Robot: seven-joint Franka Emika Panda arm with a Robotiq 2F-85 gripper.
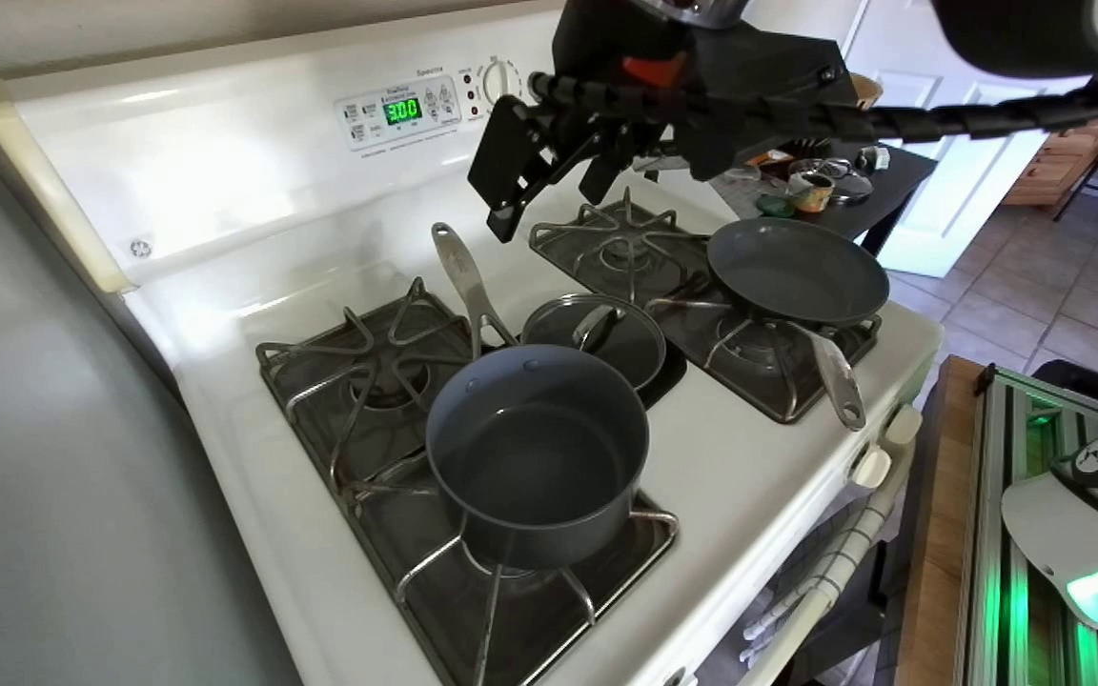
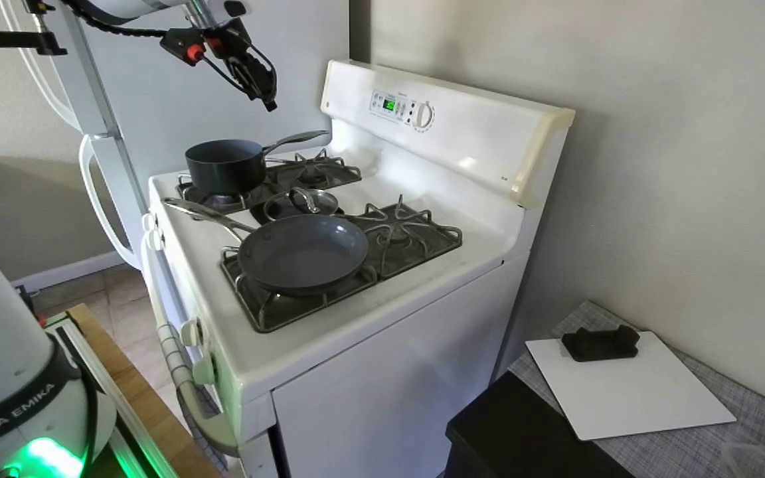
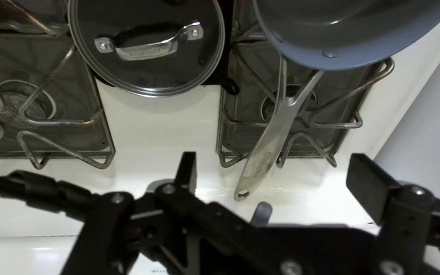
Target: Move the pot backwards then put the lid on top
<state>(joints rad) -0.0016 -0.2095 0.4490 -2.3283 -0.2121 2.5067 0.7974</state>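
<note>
White 4-burner stove (image 1: 701, 448) near wall (image 2: 675, 166) | fridge (image 2: 157, 113) beside stove | pot (image 1: 538, 457), lid (image 3: 147, 72), shallow pan (image 2: 303, 252) atop stove | arm (image 2: 133, 8) extended above stove | fingers (image 3: 369, 177) angled down, wide apart

"What are you counting below the one gripper (image 3: 273, 170)?"

"One pot (image 2: 223, 169) is standing there, one lid (image 3: 147, 70) is lying there, and one shallow pan (image 1: 797, 272) is resting farther from the gripper than either."

"How many handles (image 3: 270, 141) are you counting?"

"Three: one is running from the pot to below the gripper's two fingers (image 3: 369, 187), one is crossing the lid, and one is pointing from the pan away from the gripper."

"How many burner grates (image 3: 63, 122) are showing?"

"Four are spreading out lower than the gripper, on one stove (image 1: 721, 443), and one white board (image 2: 621, 398) is lying well apart from the gripper."
</note>
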